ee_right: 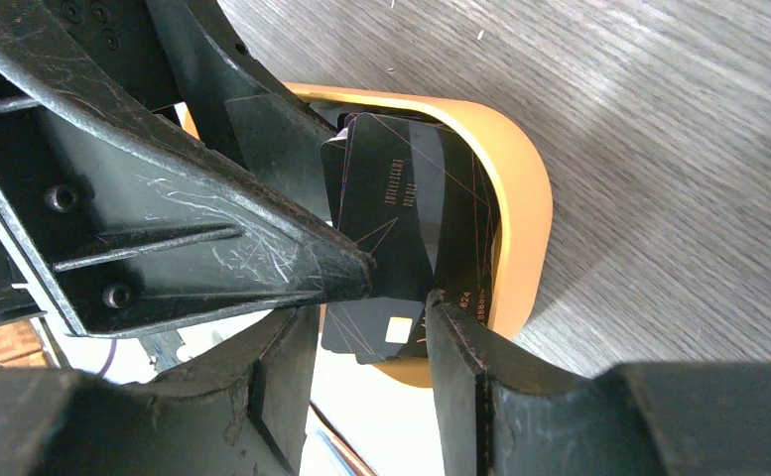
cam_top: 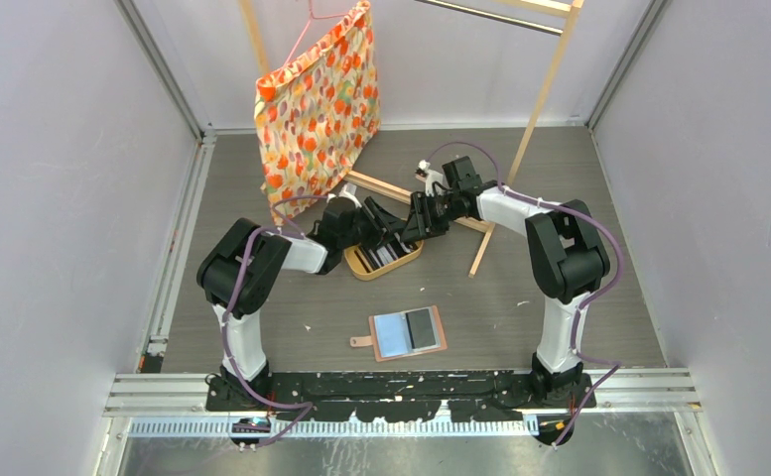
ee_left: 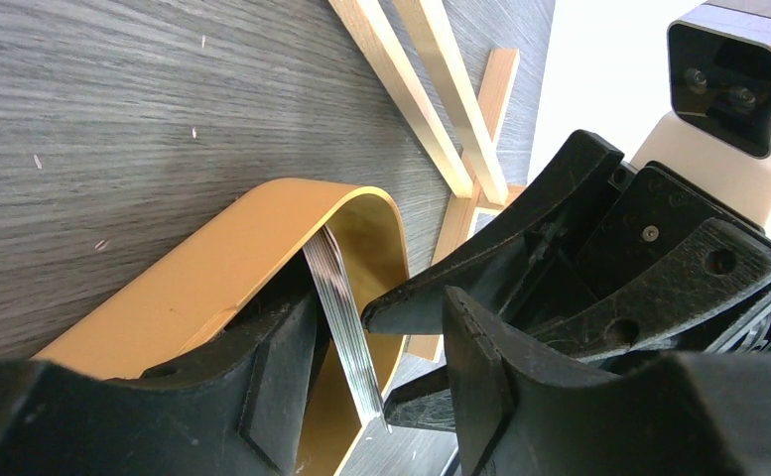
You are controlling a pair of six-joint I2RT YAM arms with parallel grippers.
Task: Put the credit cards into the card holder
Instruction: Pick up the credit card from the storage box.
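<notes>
card holder (cam_top: 408, 332) lying open on table (cam_top: 579, 317) front centre, tray (cam_top: 366, 273) behind it, credit cards (ee_left: 346, 317) on edge in tray, left gripper (ee_left: 376, 307) and right gripper (ee_right: 369, 312) meeting over tray, rack foot (cam_top: 480, 253) right of tray, cloth (cam_top: 317, 109) hanging behind

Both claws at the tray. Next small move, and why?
Probably close the left claw on the credit cards: the stack stands on edge in the orange tray between its fingers, one finger clear of it. The right claw sits at the front card.
</notes>
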